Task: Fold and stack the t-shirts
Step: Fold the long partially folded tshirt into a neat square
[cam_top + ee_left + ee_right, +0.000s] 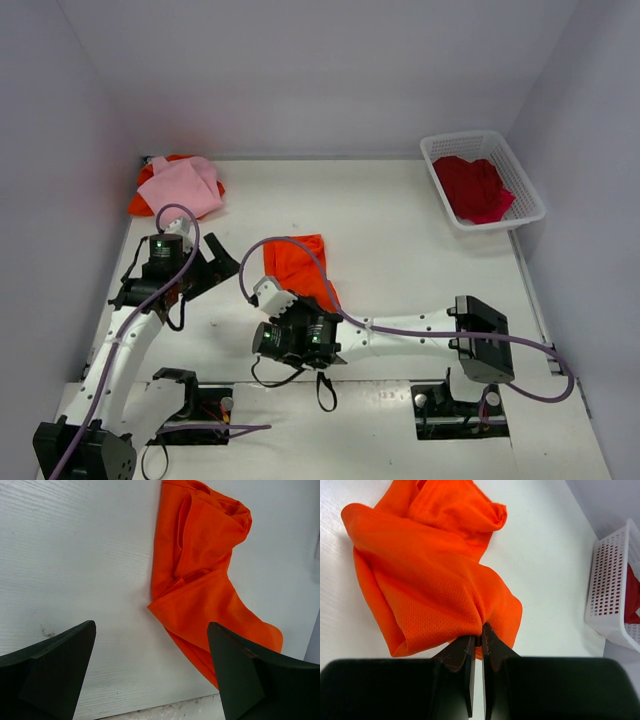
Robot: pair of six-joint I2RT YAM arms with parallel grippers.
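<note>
At lower centre, my right pincer [479,630] is clamped on a thin pinch of orange t-shirt [430,580]; my left pincer [150,650] stands apart. Risk: so small a bite may slip when pulled.

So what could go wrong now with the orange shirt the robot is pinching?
1. The right gripper pinches only a small bunched bit of the orange t-shirt, so the cloth might slip out if it pulls.
2. The shirt lies crumpled and twisted, and the left gripper is open, holding nothing. Pulled from one spot, it may just drag along the table as a lump instead of spreading flat.
</note>
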